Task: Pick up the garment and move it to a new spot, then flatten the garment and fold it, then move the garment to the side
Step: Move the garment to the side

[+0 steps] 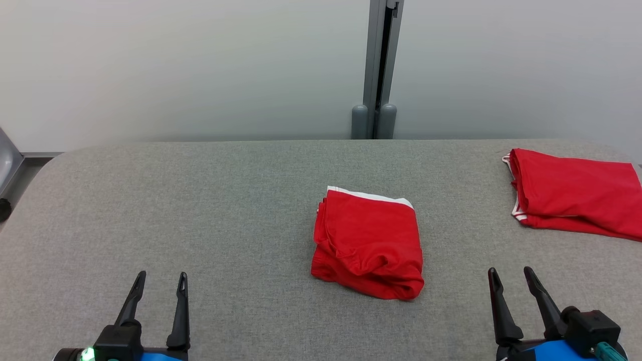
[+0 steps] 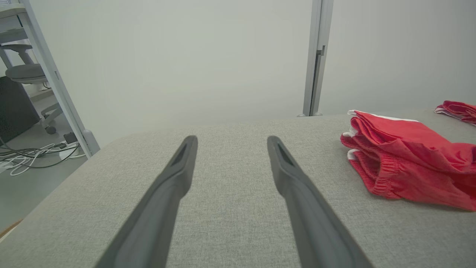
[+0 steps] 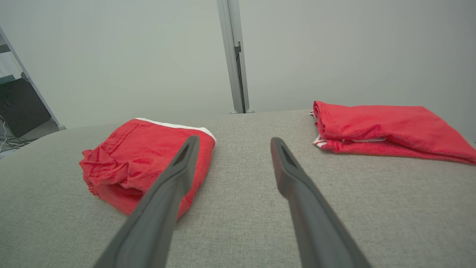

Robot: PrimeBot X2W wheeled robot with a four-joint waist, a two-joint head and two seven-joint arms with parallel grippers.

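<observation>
The red shorts (image 1: 368, 245) lie in a loose, bunched fold near the middle of the grey fabric-covered table (image 1: 200, 210), white trim at the far edge and the rumpled elastic waistband turned toward the robot's left. The left gripper (image 1: 162, 275) hovers over bare table well to the left of them, fingers spread wide with nothing between them. The right gripper (image 1: 510, 271) is just as wide and just as empty, sitting near the shorts' right side but apart from them. A second red garment (image 1: 577, 193), folded flatter, rests toward the far right of the table, close to its edge. The main risk from here is a shallow pinch: the shorts are several slack layers, so fingers closing on the top layer alone would probably peel the bundle open or drag it across the cloth instead of lifting it. A one-sided grasp could leave the other half trailing and twisting. The matching colour of the two pieces (same red, same white trim) also invites reaching for the wrong one, or setting one down overlapping the other. As for containers, nothing is binned or boxed; both garments lie straight on the table.
</observation>
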